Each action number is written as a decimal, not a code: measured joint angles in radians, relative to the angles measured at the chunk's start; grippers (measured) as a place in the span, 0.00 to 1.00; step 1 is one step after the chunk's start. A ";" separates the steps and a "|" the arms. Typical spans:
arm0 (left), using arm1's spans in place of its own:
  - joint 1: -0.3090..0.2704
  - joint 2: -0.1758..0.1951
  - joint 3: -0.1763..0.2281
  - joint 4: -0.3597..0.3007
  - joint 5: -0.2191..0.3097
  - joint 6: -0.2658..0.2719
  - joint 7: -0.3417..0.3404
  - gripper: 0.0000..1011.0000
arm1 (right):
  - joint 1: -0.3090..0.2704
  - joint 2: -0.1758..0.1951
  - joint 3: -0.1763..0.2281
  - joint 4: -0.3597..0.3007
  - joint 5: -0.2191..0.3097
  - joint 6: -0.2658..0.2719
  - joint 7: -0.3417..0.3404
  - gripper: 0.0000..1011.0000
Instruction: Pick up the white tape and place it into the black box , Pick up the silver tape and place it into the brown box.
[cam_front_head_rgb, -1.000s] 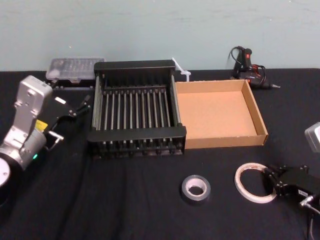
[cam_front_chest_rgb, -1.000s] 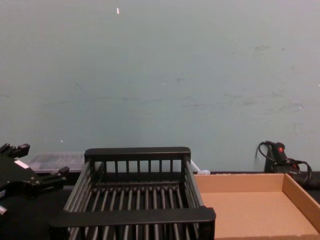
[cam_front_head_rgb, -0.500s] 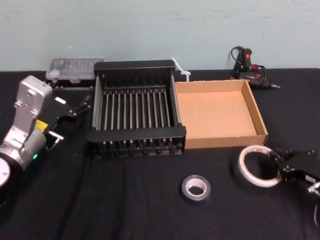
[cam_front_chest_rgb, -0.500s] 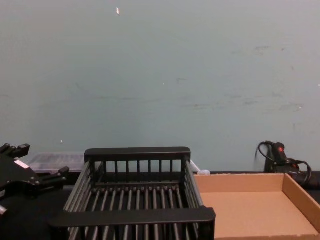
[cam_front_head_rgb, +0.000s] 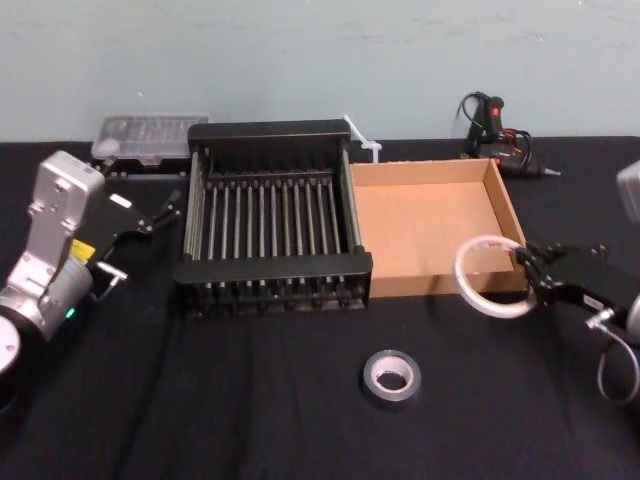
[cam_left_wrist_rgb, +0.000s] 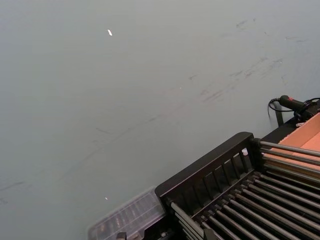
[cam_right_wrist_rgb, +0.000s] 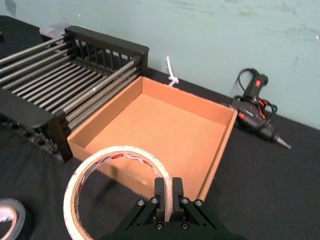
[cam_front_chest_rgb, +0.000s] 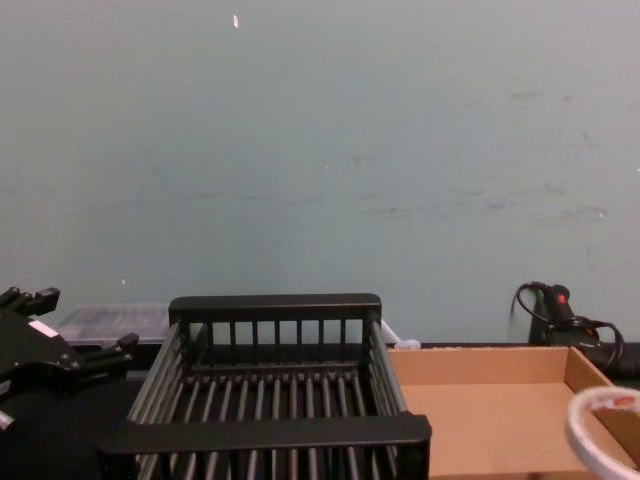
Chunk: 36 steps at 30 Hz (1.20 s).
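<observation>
White ring of tape with red markings (cam_front_head_rgb: 463, 280), probably light and stiff, hangs right of centre before the tan cardboard tray (cam_front_head_rgb: 415, 284), its band pinched in the right gripper (cam_front_head_rgb: 527, 270). Grey-silver tape roll (cam_front_head_rgb: 392, 399) lies lower centre. Left gripper (cam_front_head_rgb: 160, 212), jaws apart, idles far left.

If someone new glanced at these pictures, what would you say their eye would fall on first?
Most likely the white tape, pinched by the right pincer and held off the table just in front of the near wall of the cardboard tray. Next, the big black basket beside the tray, and the silver tape lying flat in front of them. The left pincer rests open to the basket's left.
</observation>
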 joint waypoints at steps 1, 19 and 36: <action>0.000 0.000 0.000 0.000 0.000 0.000 0.000 0.99 | 0.010 -0.004 -0.005 0.005 -0.003 0.001 0.001 0.09; 0.000 0.000 0.000 0.000 0.000 0.000 0.000 0.99 | 0.282 -0.130 -0.161 0.159 -0.081 0.016 0.052 0.09; 0.000 0.000 0.000 0.000 0.000 0.000 0.000 0.99 | 0.463 -0.254 -0.287 0.321 -0.138 -0.004 0.098 0.09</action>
